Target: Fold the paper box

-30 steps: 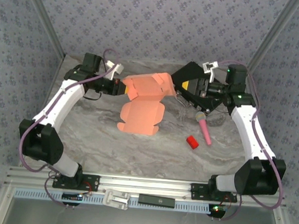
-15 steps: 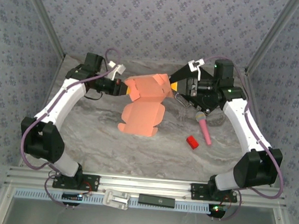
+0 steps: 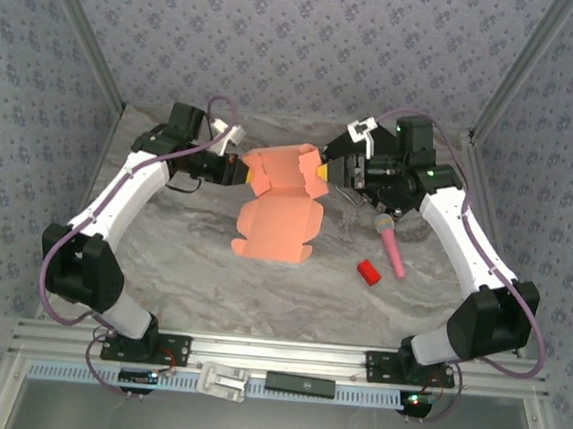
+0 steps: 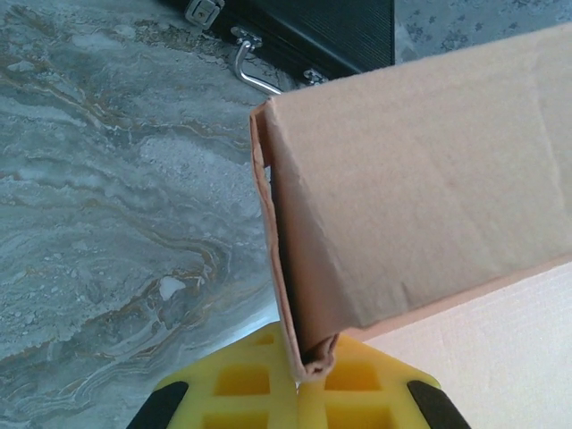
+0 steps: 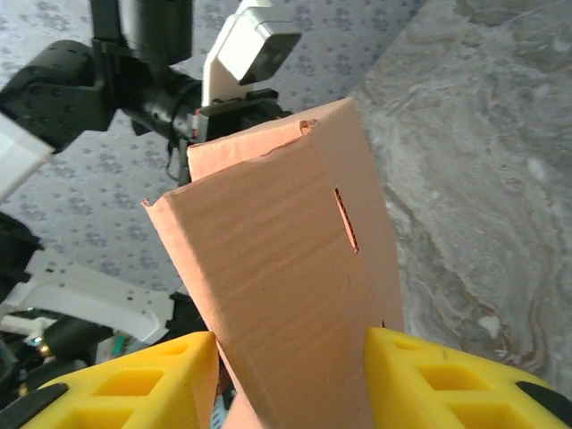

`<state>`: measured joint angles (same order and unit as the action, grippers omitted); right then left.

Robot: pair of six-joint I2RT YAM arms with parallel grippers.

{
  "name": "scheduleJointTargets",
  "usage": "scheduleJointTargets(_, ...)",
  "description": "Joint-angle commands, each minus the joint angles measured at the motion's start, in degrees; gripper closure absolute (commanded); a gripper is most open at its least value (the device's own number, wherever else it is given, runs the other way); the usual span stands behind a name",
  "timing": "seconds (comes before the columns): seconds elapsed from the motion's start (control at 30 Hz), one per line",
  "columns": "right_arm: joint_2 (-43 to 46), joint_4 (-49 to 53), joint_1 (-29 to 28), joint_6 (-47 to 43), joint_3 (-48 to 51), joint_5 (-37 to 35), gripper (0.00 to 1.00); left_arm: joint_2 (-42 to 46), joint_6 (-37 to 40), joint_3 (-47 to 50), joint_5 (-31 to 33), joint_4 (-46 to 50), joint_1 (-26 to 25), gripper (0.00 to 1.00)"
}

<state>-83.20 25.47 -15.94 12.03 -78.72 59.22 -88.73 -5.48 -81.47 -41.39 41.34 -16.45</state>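
The salmon-orange paper box [image 3: 275, 229] lies partly flat on the marbled table, and its far part is folded up into a raised shell between the two arms. My left gripper [image 3: 249, 176] is shut on the shell's left folded edge; in the left wrist view the yellow pads [image 4: 259, 389] pinch a doubled cardboard fold [image 4: 313, 353]. My right gripper [image 3: 323, 170] is open at the shell's right end. In the right wrist view its fingers [image 5: 152, 375] stand close on either side of a slotted panel of the box [image 5: 286, 250].
A black case with metal latches [image 4: 313, 27] lies behind the box, under the right arm. A pink stick [image 3: 394, 249] and a small red block [image 3: 368, 272] lie on the table to the right of the box.
My right gripper has moved left from beside the case onto the box's right end, and its jaws have widened slightly. The left gripper keeps its hold; the raised part has shifted a little to the right.
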Motion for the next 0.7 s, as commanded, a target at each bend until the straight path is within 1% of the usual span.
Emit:
scheduleJointTargets(0.0, 0.8, 4.0, -1.7, -2.8, -2.7, -8.2, 0.52, 0.9, -0.5, -1.1, 0.4, -0.3, -0.8, 1.00)
scheduleJointTargets(0.13, 1.4, 5.4, -3.2, -3.5, -3.1, -16.0, 0.51, 1.3, -1.3, -1.5, 1.8, 0.1, -1.3, 1.00)
scheduleJointTargets(0.3, 2.7, 6.6, -6.5, -4.5, -3.5, -27.9, 0.49, 1.6, -2.7, -2.6, 4.9, 2.0, -2.6, 1.00)
scheduleJointTargets(0.47, 2.3, 8.4, -11.2, -5.7, -5.0, -40.1, 0.47, 3.2, -5.5, -2.9, 11.3, 3.9, -5.2, 1.00)
scheduleJointTargets(0.67, 0.5, 8.2, -14.7, -6.0, -5.7, -48.2, 0.47, 4.8, -6.8, -3.6, 14.6, 5.1, -7.5, 1.00)
